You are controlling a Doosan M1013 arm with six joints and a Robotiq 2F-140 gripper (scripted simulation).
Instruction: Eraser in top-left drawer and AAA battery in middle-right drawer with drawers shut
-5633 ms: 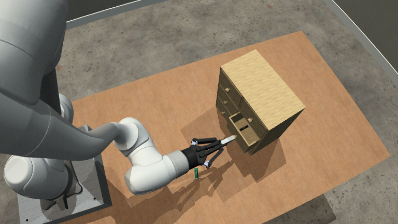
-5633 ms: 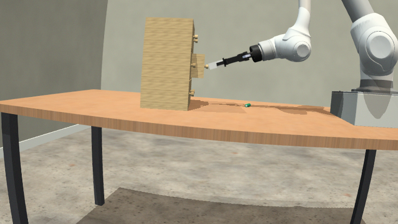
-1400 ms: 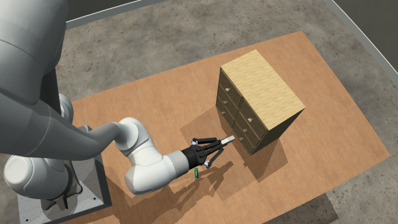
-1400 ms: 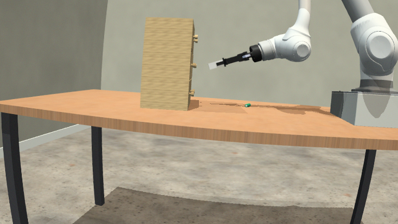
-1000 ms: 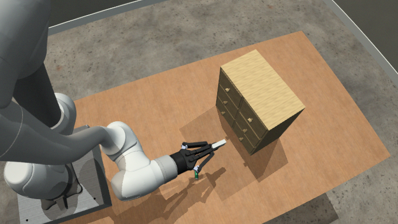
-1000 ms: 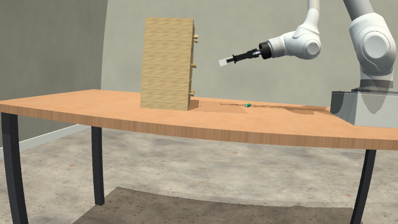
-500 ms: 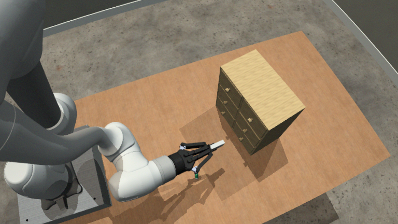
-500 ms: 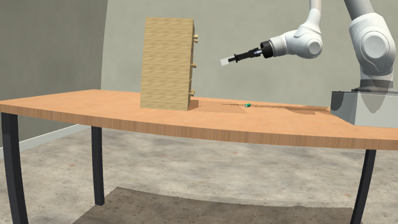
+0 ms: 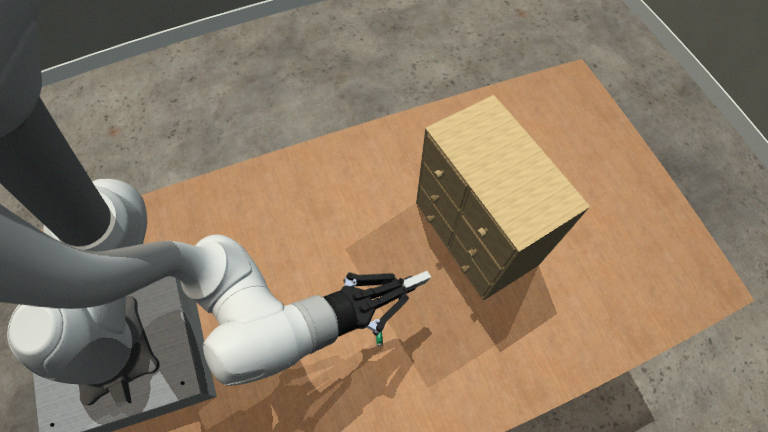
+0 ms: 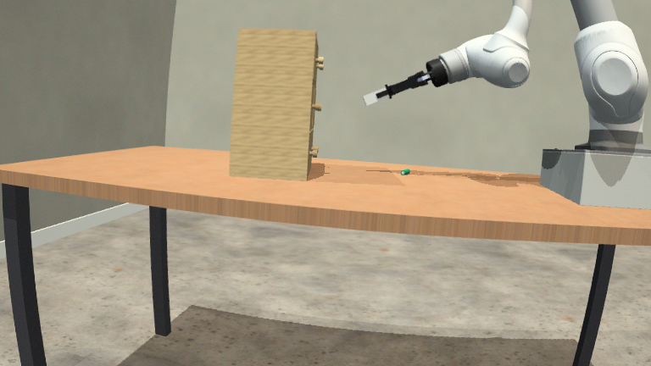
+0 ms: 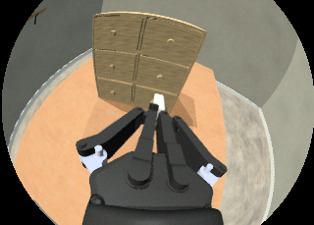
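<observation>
The small wooden chest (image 9: 506,172) (image 10: 273,102) stands upright on the table. Its top-row left drawer (image 9: 450,165) (image 11: 129,34) and middle-row right drawer (image 9: 482,258) (image 11: 170,81) look pushed in; their insides are hidden. The green AAA battery (image 9: 379,339) (image 10: 405,171) lies on the table in front of the chest, partly hidden by the gripper linkage in the top view. My gripper (image 9: 417,279) (image 10: 374,96) (image 11: 157,100) is shut, its pale fingertips together with nothing visible between them. It points at the chest from a short distance, well above the table. No eraser is visible.
The other drawers also look flush, with small knobs standing out of the front. The wooden table (image 9: 317,201) (image 10: 158,174) holds the chest. The arm's metal base (image 9: 169,387) (image 10: 614,185) stands at the opposite end from the chest.
</observation>
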